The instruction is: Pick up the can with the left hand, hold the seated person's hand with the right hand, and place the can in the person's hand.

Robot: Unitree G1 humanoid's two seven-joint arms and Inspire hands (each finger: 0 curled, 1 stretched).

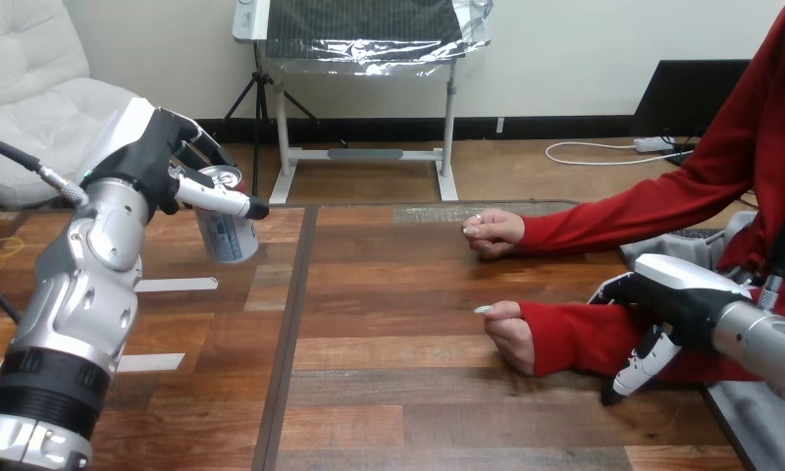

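Across the top of the frame you have a pale wall [585, 39], with a black baseboard [526, 126] along its foot and a wooden floor [526, 172] below. A white padded chair [35, 88] sits at upper left. At top centre a white stand [364, 154] carries a foil-covered panel [369, 25]. At upper right, a dark panel [688, 93] stands by a white power strip [654, 144]. A wooden table [408, 324] spans the lower frame.
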